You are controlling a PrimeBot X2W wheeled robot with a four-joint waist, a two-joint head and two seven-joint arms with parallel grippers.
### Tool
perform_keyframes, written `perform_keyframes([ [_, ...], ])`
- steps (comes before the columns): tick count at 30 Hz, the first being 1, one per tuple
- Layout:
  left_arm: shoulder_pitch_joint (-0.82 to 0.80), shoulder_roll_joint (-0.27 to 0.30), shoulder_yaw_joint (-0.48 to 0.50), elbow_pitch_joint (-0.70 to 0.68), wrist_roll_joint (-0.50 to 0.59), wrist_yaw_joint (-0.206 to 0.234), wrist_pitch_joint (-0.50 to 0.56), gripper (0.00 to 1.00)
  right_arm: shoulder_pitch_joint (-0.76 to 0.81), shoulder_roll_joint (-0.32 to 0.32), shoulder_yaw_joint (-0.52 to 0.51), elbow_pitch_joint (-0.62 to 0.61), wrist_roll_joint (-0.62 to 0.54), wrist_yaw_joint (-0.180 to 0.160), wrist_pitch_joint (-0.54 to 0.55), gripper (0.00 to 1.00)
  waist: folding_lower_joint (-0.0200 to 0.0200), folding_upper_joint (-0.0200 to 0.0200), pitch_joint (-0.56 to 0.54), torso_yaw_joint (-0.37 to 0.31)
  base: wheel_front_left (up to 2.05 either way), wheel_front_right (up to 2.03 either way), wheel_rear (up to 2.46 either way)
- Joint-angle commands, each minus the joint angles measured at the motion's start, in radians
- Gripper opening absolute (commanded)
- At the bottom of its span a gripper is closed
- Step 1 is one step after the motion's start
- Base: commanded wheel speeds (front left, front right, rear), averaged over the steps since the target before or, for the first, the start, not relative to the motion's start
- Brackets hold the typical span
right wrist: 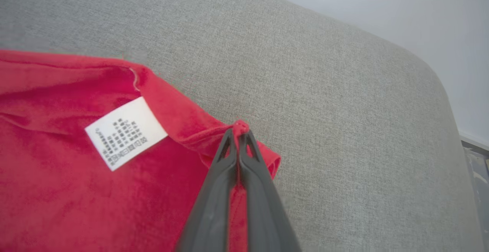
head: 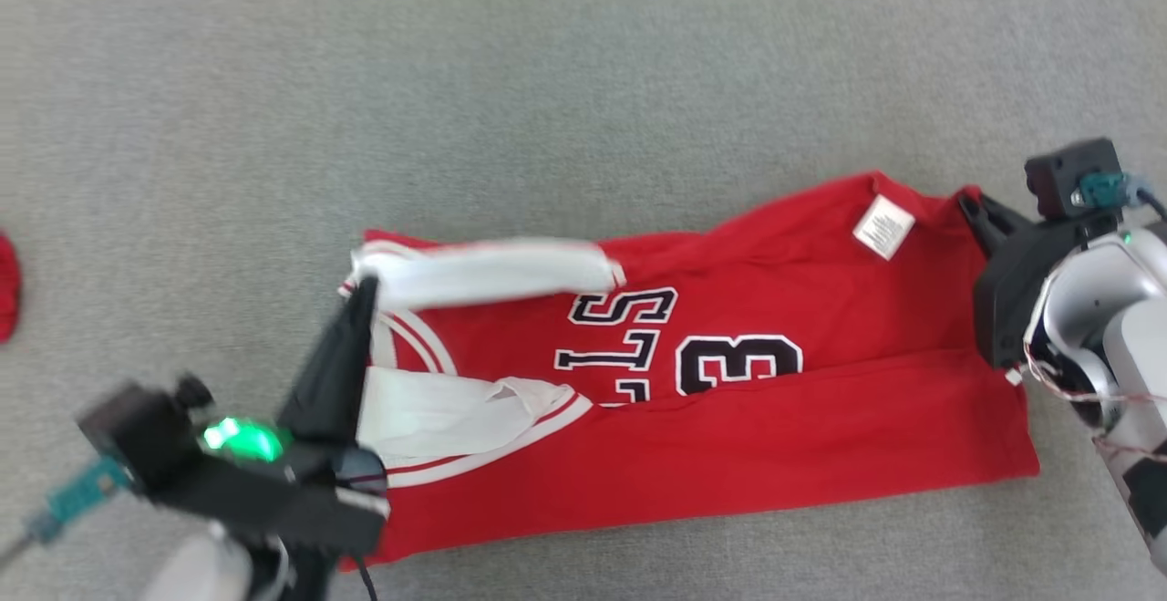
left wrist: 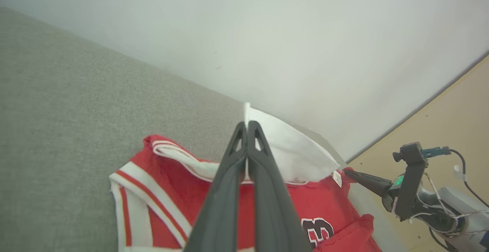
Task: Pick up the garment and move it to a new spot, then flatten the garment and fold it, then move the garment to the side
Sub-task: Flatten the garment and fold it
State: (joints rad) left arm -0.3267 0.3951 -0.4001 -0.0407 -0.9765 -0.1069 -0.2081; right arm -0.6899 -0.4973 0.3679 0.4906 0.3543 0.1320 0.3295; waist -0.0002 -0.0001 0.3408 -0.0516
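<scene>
The garment (head: 784,437) is a red jersey with white trim and black lettering, lying partly folded on the grey surface (head: 583,72). My left gripper (head: 365,286) is shut on its white sleeve edge at the left end; in the left wrist view the fingers (left wrist: 246,126) pinch a lifted white flap (left wrist: 290,152). At the garment's right end, my right gripper (head: 971,204) is shut on the red hem corner. The right wrist view shows that gripper (right wrist: 239,131) pinching a small red fold (right wrist: 240,125), with a white care label (right wrist: 126,137) to the left.
A small red thing (head: 7,286) lies at the head view's far left edge. A pale wall (left wrist: 305,34) rises behind the grey surface, with tan floor (left wrist: 458,114) beyond its end. My right arm (left wrist: 416,194) appears in the left wrist view.
</scene>
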Motion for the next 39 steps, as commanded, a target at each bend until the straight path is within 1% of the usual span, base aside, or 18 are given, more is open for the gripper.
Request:
perform_keyframes([
  [1,0.045,-0.015,-0.004,-0.003,-0.011,-0.005,-0.014,0.0,0.027,-0.01,0.004,0.008,-0.002,-0.003,-0.003,0.0,0.0002,0.0001,-0.027,0.025,0.0,0.0,0.0],
  [7,0.143,-0.06,-0.023,0.028,-0.043,-0.013,-0.037,0.0,0.077,-0.054,0.041,0.012,-0.003,-0.003,0.036,0.0,0.0002,0.0001,-0.06,0.045,0.0,0.0,0.0],
  [13,0.213,-0.063,-0.001,0.043,-0.052,-0.017,-0.05,0.0,0.117,-0.076,0.031,-0.013,0.003,-0.003,0.057,0.0,0.0002,0.0001,-0.085,0.045,0.0,0.0,0.0],
  [18,0.241,-0.067,0.0,0.049,-0.052,-0.018,-0.052,0.0,0.143,-0.066,0.027,-0.024,0.008,-0.003,0.081,0.0,0.0002,0.0001,-0.095,0.044,0.0,0.0,0.0],
  [23,0.257,-0.079,-0.007,0.076,-0.04,-0.02,-0.054,0.0,0.173,-0.069,0.021,-0.042,0.005,-0.003,0.135,0.0,0.0002,0.0001,-0.105,0.041,0.0,0.0,0.0],
  [24,0.263,-0.082,-0.005,0.084,-0.04,-0.019,-0.054,0.0,0.18,-0.066,0.016,-0.046,0.004,-0.003,0.144,0.23,0.0002,0.0001,-0.108,0.039,0.0,0.0,0.0],
  [25,0.268,-0.079,-0.008,0.093,-0.032,-0.016,-0.053,0.0,0.185,-0.06,0.005,-0.048,0.005,-0.003,0.152,0.8,0.0002,0.0001,-0.11,0.037,0.0,0.0,0.0],
  [26,0.268,-0.076,-0.014,0.101,-0.022,-0.015,-0.053,0.0,0.188,-0.055,0.003,-0.057,0.003,-0.003,0.153,1.0,0.0002,0.0001,-0.113,0.035,0.0,0.0,0.0],
  [27,0.269,-0.071,-0.026,0.109,-0.011,-0.016,-0.051,0.39,0.192,-0.051,-0.006,-0.063,0.001,-0.003,0.151,1.0,0.0002,0.0001,-0.115,0.034,0.0,0.0,0.0],
  [28,0.272,-0.069,-0.031,0.119,0.0,-0.01,-0.049,1.0,0.199,-0.049,-0.011,-0.068,-0.004,-0.003,0.148,1.0,0.0002,0.0001,-0.118,0.032,0.0,0.0,0.0],
  [31,0.281,-0.085,-0.016,0.149,0.037,0.006,-0.054,1.0,0.22,-0.028,-0.037,-0.084,-0.003,-0.003,0.126,1.0,0.0002,0.0001,-0.134,0.031,0.0,0.0,0.0],
  [33,0.29,-0.096,0.013,0.166,0.074,0.019,-0.057,1.0,0.24,-0.011,-0.068,-0.096,0.008,-0.003,0.106,1.0,0.0002,0.0001,-0.146,0.032,0.0,0.0,0.0],
  [34,0.29,-0.106,0.038,0.165,0.105,0.023,-0.058,1.0,0.252,0.003,-0.087,-0.102,0.019,-0.003,0.095,1.0,0.0002,0.0001,-0.154,0.034,0.0,0.0,0.0],
  [35,0.31,-0.136,0.097,0.155,0.169,0.025,-0.057,1.0,0.285,0.029,-0.132,-0.118,0.033,-0.003,0.078,1.0,0.0002,0.0001,-0.169,0.038,0.0,0.0,0.0],
  [36,0.322,-0.152,0.13,0.148,0.198,0.024,-0.057,1.0,0.301,0.037,-0.151,-0.125,0.035,-0.003,0.072,1.0,0.0002,0.0001,-0.175,0.039,0.0,0.0,0.0],
  [39,0.354,-0.213,0.236,0.111,0.293,0.01,-0.057,1.0,0.349,0.075,-0.215,-0.153,0.039,-0.003,0.048,1.0,0.0002,0.0001,-0.196,0.041,0.0,0.0,0.0],
])
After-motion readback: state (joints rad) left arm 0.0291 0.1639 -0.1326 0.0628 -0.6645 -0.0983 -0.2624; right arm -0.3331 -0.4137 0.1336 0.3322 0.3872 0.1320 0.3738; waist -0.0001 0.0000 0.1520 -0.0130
